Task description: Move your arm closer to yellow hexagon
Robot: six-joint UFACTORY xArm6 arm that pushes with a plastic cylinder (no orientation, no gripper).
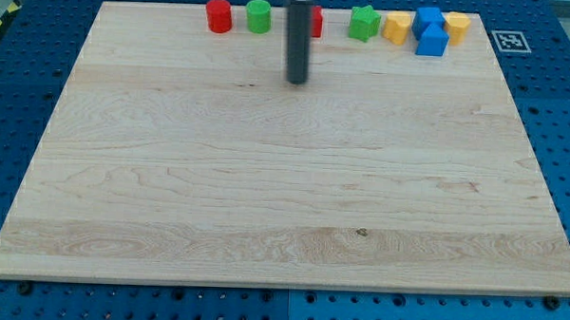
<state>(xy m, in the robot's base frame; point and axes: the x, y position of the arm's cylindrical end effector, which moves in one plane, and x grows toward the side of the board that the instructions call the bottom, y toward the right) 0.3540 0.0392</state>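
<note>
My tip (297, 82) rests on the wooden board (265, 197) near the view's top, about midway across. A row of blocks runs along the board's top edge. A yellow block (396, 27) with a hexagon-like outline sits in that row, to the right of my tip and a little above it, well apart from it. A second yellow block (457, 25), its shape unclear, sits at the row's right end behind the blue blocks.
From the view's left, the row holds a red cylinder (219, 15), a green cylinder (260, 16), a red block (316, 21) partly hidden by the rod, a green star (364, 23), and two touching blue blocks (430, 34). A marker tag (509, 40) lies off the board.
</note>
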